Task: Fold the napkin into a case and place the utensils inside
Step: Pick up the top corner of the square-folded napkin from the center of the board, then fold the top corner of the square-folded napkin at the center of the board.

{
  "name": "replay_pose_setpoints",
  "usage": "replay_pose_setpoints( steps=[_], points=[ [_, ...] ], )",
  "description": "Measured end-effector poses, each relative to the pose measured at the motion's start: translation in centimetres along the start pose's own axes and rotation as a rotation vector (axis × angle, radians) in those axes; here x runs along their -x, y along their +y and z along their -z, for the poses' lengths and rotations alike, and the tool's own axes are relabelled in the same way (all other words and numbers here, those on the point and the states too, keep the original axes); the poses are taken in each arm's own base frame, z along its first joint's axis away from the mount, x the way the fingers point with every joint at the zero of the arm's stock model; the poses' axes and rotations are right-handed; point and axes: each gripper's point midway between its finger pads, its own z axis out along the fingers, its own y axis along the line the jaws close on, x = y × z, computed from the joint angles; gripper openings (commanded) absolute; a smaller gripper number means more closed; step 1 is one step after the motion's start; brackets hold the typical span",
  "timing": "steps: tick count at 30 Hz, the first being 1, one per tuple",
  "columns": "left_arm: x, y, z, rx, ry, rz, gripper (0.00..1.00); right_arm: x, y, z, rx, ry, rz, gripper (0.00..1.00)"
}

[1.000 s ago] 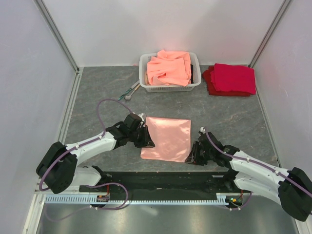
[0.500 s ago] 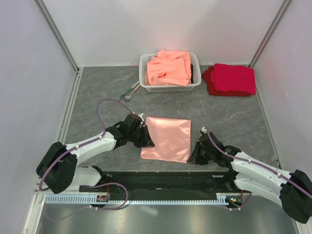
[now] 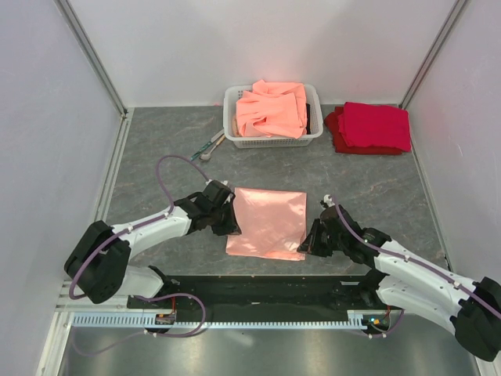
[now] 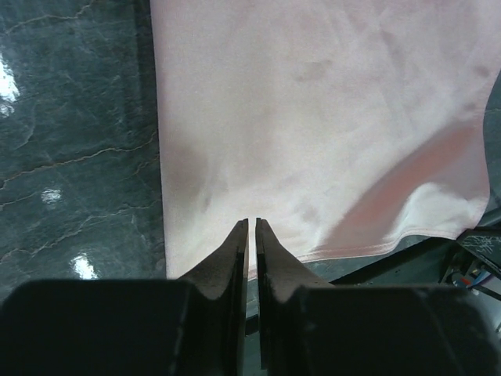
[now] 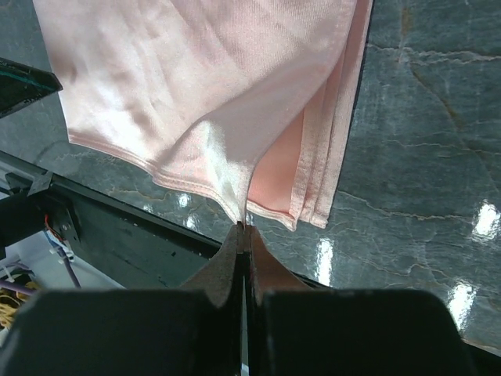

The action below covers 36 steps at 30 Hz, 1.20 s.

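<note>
Top external cam: napkin (image 3: 268,222) lay flat at bench (image 3: 156,149) centre, between the two arms, near the front edge. Left tool (image 3: 232,223) sat at napkin's 9 o'clock edge. Right tool (image 3: 311,241) was at its 4 o'clock corner.

Left wrist cam: tool fingers (image 4: 227,258) were drawn almost together w/ only a thin slit between, tips over the pink cloth close to its near-left corner. Couldn't tell if any cloth was caught there.

Right wrist cam: tool was closed tight, pinching the corner of the napkin's top layer. That layer was pulled up into a small peak at the tips. Approx. three more stacked layer edges showed just beside it, flat on the bench, so the cloth was folded over.

Utensils (image 3: 210,146) lay on the bench at 11 o'clock from the napkin, well apart from it, just beside the white basket (image 3: 232,117). Basket at 12 o'clock held heaped orange cloths (image 3: 272,110). Red cloths (image 3: 372,127) were stacked at 1 o'clock, next to the basket.
</note>
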Motion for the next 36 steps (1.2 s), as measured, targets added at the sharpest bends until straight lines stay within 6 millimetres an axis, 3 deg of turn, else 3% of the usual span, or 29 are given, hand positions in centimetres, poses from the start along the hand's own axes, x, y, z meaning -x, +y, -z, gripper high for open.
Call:
replay_pose_setpoints(
  steps=[5,11,19,23,28,36],
  points=[
    [-0.1,0.7,-0.2,0.028,-0.005,0.005,0.08,0.4,-0.1,-0.2,-0.027,0.0,0.023,0.0],
    [-2.7,3.4,-0.7,0.081,0.047,0.033,0.08,1.7,1.4,-0.4,-0.016,-0.015,0.057,0.0],
    [-2.5,2.7,1.1,0.013,-0.014,0.046,0.09,2.6,2.9,-2.6,-0.026,0.033,0.127,0.0],
    [-2.6,2.6,1.1,0.006,-0.02,0.059,0.09,4.5,5.5,-3.7,-0.001,0.036,0.175,0.0],
    [-4.1,4.3,0.4,0.035,0.008,0.079,0.09,7.4,9.7,-5.5,0.056,0.009,0.231,0.0],
    [-4.7,4.2,0.3,0.002,0.011,0.102,0.09,9.1,11.9,-10.1,0.066,0.051,0.27,0.0]
  ],
)
